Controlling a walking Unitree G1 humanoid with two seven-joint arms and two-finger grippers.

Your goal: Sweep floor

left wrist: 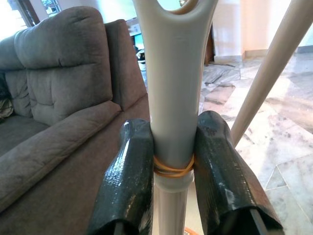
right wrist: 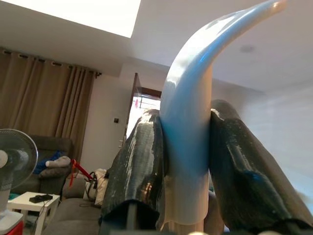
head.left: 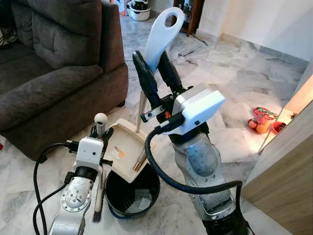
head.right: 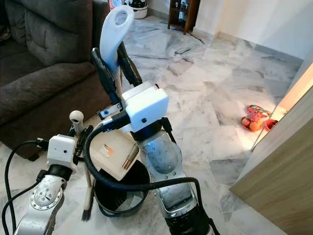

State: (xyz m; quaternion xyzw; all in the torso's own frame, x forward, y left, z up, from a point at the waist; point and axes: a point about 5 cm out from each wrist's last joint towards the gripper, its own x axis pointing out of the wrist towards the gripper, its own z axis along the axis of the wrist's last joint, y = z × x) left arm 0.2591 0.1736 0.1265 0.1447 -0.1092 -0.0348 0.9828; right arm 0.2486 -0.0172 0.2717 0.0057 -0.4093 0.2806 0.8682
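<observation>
Cream dustpan, small orange-marked label, writing unreadable

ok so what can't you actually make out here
- inside of the black bin: left eye view, the dustpan covers part.
- brush bristles: left eye view, too small and dark.
- colourful items on the floor by the wall: both eye views, too small.
- white object at top: cut by the edge.

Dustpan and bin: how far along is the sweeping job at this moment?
Apparently done: collecting, since the dustpan is tipped over the black bin, where pale scraps lie. In hand: the right pincer grips the dustpan's handle, and the left pincer grips the brush. Left: probably finishing the emptying; colourful items lie on the floor farther off.
</observation>
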